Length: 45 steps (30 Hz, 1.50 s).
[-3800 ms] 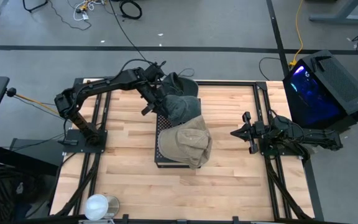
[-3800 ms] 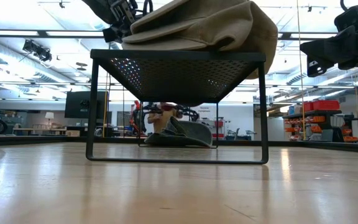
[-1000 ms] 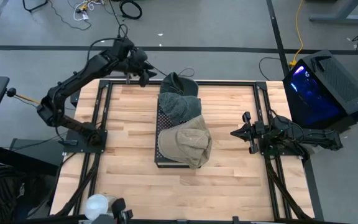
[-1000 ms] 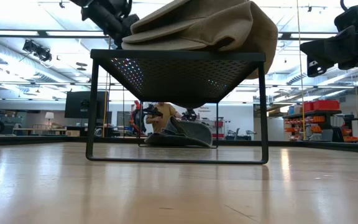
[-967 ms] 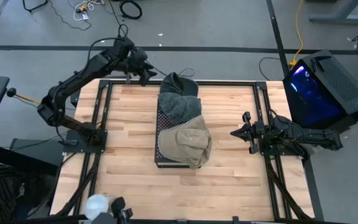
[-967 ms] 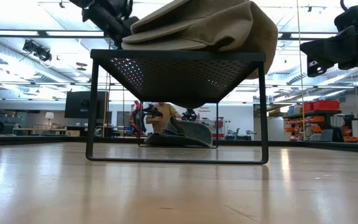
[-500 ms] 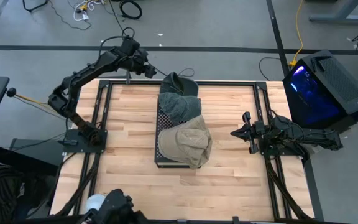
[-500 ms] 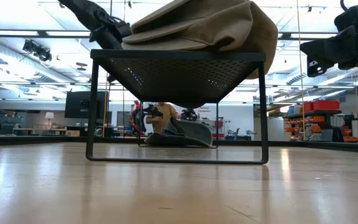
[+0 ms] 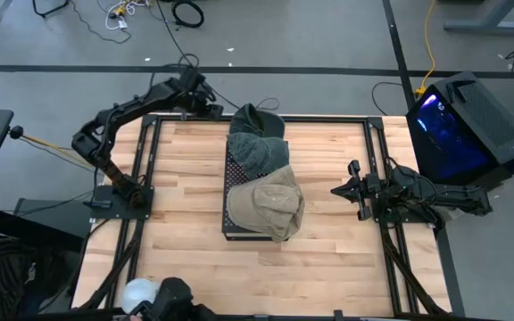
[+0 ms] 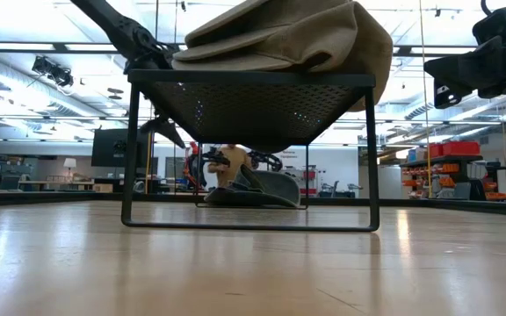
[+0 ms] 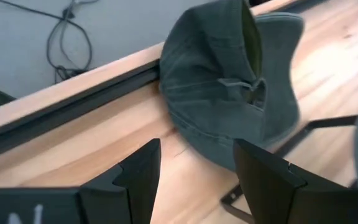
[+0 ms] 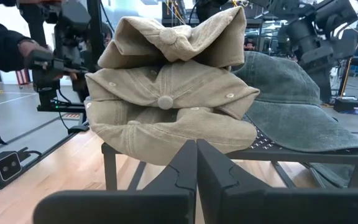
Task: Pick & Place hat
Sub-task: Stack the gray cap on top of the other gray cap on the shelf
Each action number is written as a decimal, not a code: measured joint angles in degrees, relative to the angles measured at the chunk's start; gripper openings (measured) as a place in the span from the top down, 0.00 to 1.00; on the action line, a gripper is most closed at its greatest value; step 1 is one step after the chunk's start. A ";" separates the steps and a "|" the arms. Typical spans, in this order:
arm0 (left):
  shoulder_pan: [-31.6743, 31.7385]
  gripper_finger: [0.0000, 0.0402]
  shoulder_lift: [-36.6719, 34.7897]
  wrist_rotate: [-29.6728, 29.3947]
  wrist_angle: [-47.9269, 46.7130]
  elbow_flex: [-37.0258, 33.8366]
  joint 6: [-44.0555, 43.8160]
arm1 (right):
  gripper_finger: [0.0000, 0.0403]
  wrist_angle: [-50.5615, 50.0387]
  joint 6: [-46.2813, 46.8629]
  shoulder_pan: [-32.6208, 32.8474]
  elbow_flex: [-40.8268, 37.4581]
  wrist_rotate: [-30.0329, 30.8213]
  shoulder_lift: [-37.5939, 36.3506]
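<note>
From above, the left gripper point(image 9: 211, 105) hung at the far edge of the surface point(image 9: 186, 232), just beside the green hat point(image 9: 255, 125) lying there on the wood, the likely next pick. The black rack point(image 9: 232, 225) at mid-surface already carried a second green hat point(image 9: 259, 156) and a stack of tan hats point(image 9: 268, 205).

Down low, the tan ones drooped over the rack's edge.

Left wrist: jaws part open, holding nothing, lined up on the green hat.

Right wrist: jaws closed and empty, apparently; the right gripper point(image 9: 346, 189) waited near the right edge, facing the rack.
</note>
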 joint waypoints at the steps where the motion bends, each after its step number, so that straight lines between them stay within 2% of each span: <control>1: -0.30 0.48 0.00 -0.92 1.11 -0.76 -0.38 | 0.98 0.00 0.00 -0.01 -0.01 -0.02 0.00; 16: -1.27 0.48 0.62 -1.48 17.23 -10.57 -10.31 | 0.98 0.00 0.00 -0.02 -0.02 0.00 0.00; 32: -1.88 0.48 11.21 -0.82 24.93 -10.66 -12.13 | 0.98 0.00 0.00 -0.01 -0.01 0.00 0.00; 45: -2.09 0.48 14.32 -2.72 32.29 -10.66 -11.95 | 0.98 0.00 -0.02 -0.02 -0.02 0.00 0.00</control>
